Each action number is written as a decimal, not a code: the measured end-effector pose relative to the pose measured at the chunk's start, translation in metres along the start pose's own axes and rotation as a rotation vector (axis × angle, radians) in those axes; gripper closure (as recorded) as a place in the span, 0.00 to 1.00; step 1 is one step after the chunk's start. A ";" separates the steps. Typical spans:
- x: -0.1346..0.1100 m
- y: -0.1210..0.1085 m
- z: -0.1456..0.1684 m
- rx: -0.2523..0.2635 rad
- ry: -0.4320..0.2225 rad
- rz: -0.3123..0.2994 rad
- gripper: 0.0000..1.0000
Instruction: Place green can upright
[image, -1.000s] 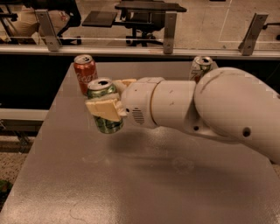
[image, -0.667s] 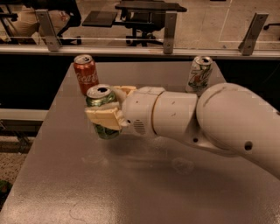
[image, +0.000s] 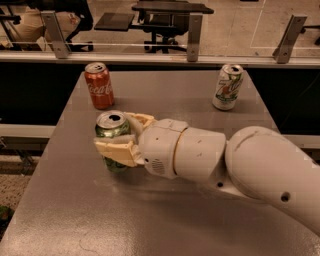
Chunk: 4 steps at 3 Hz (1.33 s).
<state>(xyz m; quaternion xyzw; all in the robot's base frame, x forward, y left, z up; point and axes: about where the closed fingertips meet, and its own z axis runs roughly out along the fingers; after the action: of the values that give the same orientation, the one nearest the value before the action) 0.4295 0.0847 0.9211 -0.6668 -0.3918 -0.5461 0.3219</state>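
Camera view, tool: the tool (image: 114, 134) is pinching the green can (image: 112, 124) from the can's right. One pale finger is crossing the front of the can and the other is tucking in behind it.
Camera view, green can: it is standing upright with its opening facing up. It is held at the left side of the desk (image: 165, 100), about halfway along, nearer than the red Coca-Cola can (image: 99, 86).
Camera view, change: over the last second the tool and can are sinking lower and drifting slightly towards the near edge. The arm (image: 260, 165) is dropping clear of the white 7UP can (image: 227, 86) by the far right corner.
Camera view, contact: the can's base is looking close to the desk, but whether it is touching cannot be told.
Camera view, meaning: the placing is probably nearing its end, and only the letting go, perhaps after a last bit of lowering, seems to be remaining.
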 end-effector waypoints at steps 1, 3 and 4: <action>-0.006 -0.010 0.002 -0.013 0.034 -0.011 0.82; -0.017 -0.019 0.006 -0.037 0.071 -0.028 0.27; -0.020 -0.018 0.005 -0.032 0.069 -0.026 0.05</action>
<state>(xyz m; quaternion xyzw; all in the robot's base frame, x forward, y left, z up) 0.4144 0.0947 0.9009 -0.6476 -0.3803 -0.5789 0.3175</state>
